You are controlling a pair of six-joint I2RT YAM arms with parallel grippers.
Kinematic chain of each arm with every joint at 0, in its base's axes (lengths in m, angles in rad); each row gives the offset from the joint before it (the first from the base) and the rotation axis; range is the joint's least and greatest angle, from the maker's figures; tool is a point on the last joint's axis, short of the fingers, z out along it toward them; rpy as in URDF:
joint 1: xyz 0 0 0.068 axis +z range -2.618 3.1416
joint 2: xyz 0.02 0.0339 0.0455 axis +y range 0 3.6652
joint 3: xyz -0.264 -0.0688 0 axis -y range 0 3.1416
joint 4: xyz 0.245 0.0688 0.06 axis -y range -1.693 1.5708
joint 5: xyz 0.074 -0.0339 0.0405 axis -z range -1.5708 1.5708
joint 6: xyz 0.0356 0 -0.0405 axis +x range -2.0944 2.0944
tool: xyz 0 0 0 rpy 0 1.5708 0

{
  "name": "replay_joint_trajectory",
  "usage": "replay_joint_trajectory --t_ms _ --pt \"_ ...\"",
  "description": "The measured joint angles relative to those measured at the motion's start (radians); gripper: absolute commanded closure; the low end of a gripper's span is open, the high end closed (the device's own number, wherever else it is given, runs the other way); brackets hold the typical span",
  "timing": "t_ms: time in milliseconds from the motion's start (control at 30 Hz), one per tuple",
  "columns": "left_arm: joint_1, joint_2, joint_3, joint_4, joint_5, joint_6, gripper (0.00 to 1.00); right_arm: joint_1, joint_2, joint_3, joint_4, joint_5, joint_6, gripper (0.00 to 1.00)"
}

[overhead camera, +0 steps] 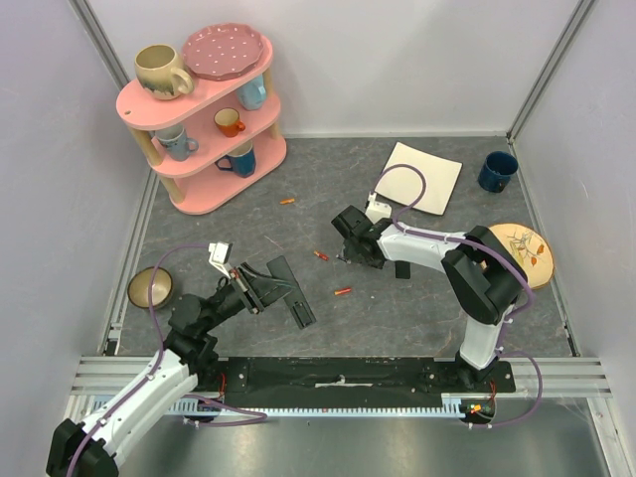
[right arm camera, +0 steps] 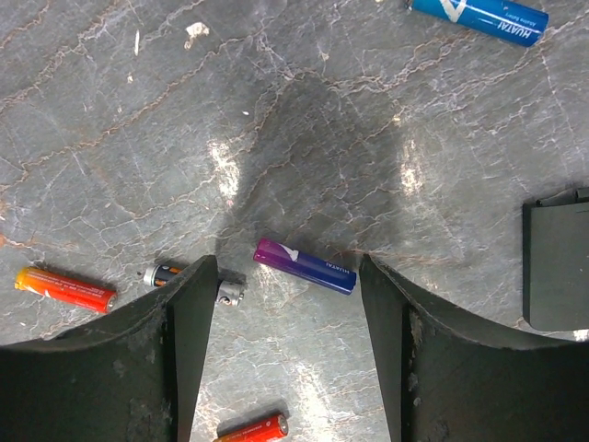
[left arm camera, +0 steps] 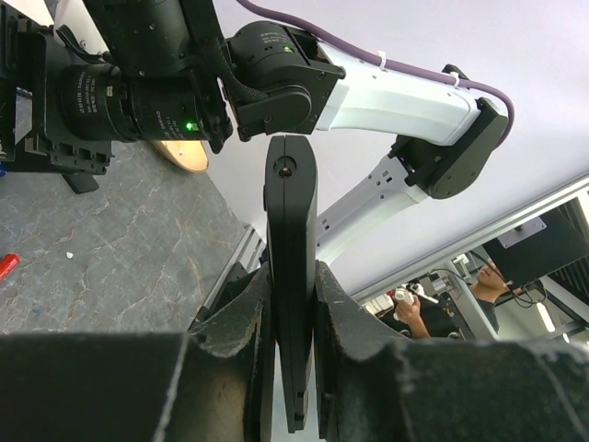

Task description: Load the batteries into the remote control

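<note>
Our left hand (left arm camera: 293,285) pinches the slim black remote control (left arm camera: 291,203) edge-on. Our right hand (right arm camera: 287,269), spread, hangs over a purple battery (right arm camera: 304,266), with open desk (right arm camera: 304,120) ahead.

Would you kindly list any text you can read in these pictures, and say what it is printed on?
"HUATAI": on the blue battery, as best it reads; the smaller line beside it is blurred.
Purple battery: white print, too small to read.
Orange battery: nothing legible.
</note>
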Motion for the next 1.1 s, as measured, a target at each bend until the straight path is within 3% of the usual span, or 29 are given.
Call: replay_joint_trajectory --t_ms 400,1100 --pt "0.000 -0.006 0.000 -0.002 0.001 0.000 0.98 0.015 -0.018 -0.019 -0.018 0.004 0.093 0.30" --pt "0.000 -0.031 0.000 -0.010 0.008 0.000 0.98 0.022 -0.011 -0.014 -0.060 0.034 0.177 0.43"
